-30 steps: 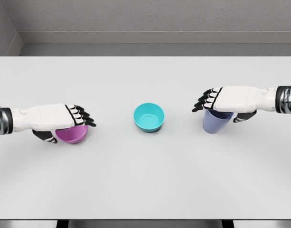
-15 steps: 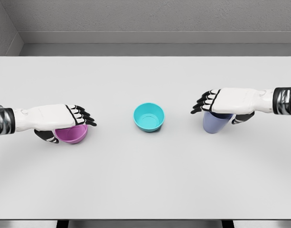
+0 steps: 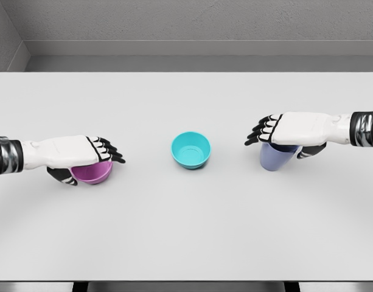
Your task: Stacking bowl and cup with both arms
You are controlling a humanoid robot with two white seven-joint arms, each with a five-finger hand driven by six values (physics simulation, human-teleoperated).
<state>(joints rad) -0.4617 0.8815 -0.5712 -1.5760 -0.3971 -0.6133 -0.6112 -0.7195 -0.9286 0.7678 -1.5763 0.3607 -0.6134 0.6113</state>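
Plastic, light and rigid: pink bowl (image 3: 94,172) under the left hand (image 3: 76,152), blue cup (image 3: 276,156) under the right hand (image 3: 289,129); fingers extended, neither clearly gripping; grasp at rims.

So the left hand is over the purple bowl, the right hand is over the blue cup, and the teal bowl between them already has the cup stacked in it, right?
Not quite: the head view shows the teal bowl empty. The blue cup stands apart on the table, under the right hand. The left hand is over the purple bowl, as you said.
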